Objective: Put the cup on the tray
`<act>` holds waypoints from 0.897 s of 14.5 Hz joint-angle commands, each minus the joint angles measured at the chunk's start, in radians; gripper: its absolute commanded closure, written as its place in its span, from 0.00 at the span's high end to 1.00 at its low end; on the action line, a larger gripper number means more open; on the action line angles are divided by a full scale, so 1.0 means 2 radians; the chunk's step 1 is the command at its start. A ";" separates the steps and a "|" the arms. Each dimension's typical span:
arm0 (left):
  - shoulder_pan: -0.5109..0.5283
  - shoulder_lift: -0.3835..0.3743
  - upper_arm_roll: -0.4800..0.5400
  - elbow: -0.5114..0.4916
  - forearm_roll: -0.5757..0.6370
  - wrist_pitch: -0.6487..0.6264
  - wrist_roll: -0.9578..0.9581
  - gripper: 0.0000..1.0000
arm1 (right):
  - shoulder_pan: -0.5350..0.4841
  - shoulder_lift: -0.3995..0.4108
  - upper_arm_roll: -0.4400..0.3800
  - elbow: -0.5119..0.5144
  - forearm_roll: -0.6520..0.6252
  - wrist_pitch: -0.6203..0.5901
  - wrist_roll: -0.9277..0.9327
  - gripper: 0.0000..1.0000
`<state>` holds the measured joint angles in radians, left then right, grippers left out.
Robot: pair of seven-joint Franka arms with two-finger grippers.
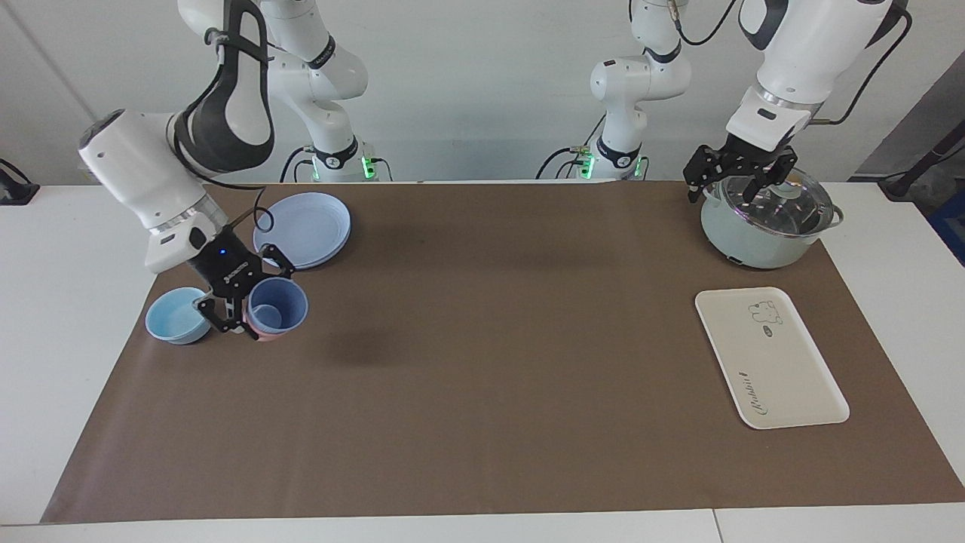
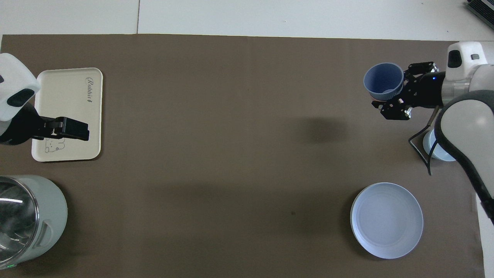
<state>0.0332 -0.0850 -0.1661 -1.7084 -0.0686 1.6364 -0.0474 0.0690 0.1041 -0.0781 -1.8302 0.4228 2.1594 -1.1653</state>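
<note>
Already the right hand [image 1: 252, 305] is clamped on the cup's [image 1: 277, 304] rim, raised near the right arm's end of the counter [image 1: 482, 392]; the left hand [image 1: 735, 177] waits spread near the bare tray [image 1: 769, 358]

The facing camera is looking down from high across the table [image 1: 45, 317], toward both robots. The overhead camera is peering steeply down from above the robots' end. Both are taking in the brown mat [image 1: 482, 362], half a turn apart.
</note>
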 commanded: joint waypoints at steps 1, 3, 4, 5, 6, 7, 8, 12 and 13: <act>-0.007 -0.021 0.005 -0.043 -0.068 0.054 -0.037 1.00 | 0.031 -0.007 0.001 0.037 -0.072 -0.058 0.094 0.00; -0.007 -0.013 0.004 -0.045 -0.124 0.075 -0.063 1.00 | 0.078 -0.006 0.001 0.048 -0.113 -0.069 0.170 0.00; -0.008 -0.010 0.004 -0.046 -0.156 0.080 -0.070 1.00 | 0.099 -0.006 0.001 0.049 -0.141 -0.067 0.211 0.00; -0.016 -0.004 0.004 -0.046 -0.190 0.097 -0.079 1.00 | 0.119 -0.006 0.001 0.052 -0.169 -0.067 0.249 0.00; -0.030 0.003 0.004 -0.046 -0.220 0.118 -0.095 1.00 | 0.134 -0.006 0.001 0.055 -0.187 -0.071 0.275 0.00; -0.046 0.010 0.004 -0.047 -0.237 0.136 -0.110 1.00 | 0.147 -0.005 0.001 0.056 -0.197 -0.072 0.288 0.00; -0.069 0.024 0.004 -0.047 -0.249 0.158 -0.120 1.00 | 0.159 -0.004 0.001 0.057 -0.209 -0.076 0.294 0.00; -0.125 0.070 0.004 -0.047 -0.323 0.233 -0.135 1.00 | 0.200 0.011 0.001 0.093 -0.261 -0.122 0.342 0.00; -0.135 0.078 0.004 -0.047 -0.336 0.250 -0.134 1.00 | 0.210 0.016 0.001 0.100 -0.267 -0.129 0.347 0.00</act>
<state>-0.1970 0.0431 -0.1742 -1.7955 -0.6803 2.0793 -0.3109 0.4620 0.0984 -0.0721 -1.6984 -0.0701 1.9526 -0.5088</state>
